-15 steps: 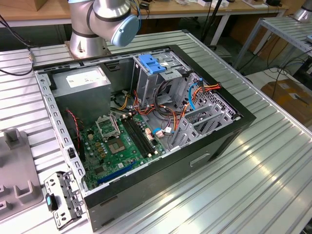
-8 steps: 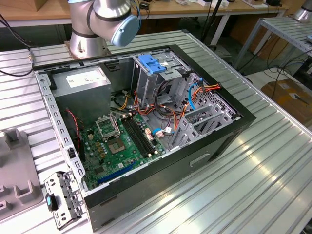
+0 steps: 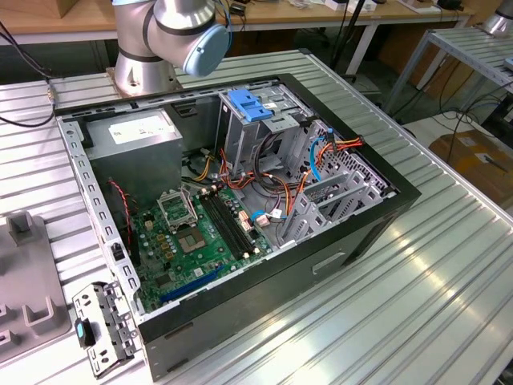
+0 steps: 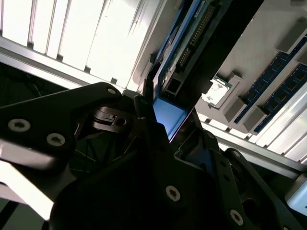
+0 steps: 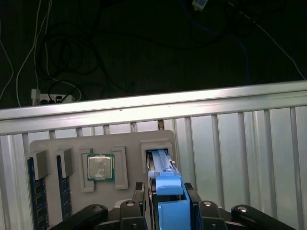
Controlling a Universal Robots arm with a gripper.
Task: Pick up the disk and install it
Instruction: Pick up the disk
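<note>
The gripper (image 5: 164, 188) is clamping its fingers (image 5: 139, 194) on the blue-framed disk (image 5: 170, 208), which is standing on edge in the grey tray (image 5: 72, 143) slot; the pick-up step is apparently proceeding, calling for a straight, untilted withdrawal.

A robotics lab: open computer case (image 3: 345, 249) on ribbed aluminium table (image 3: 425, 313).
</note>
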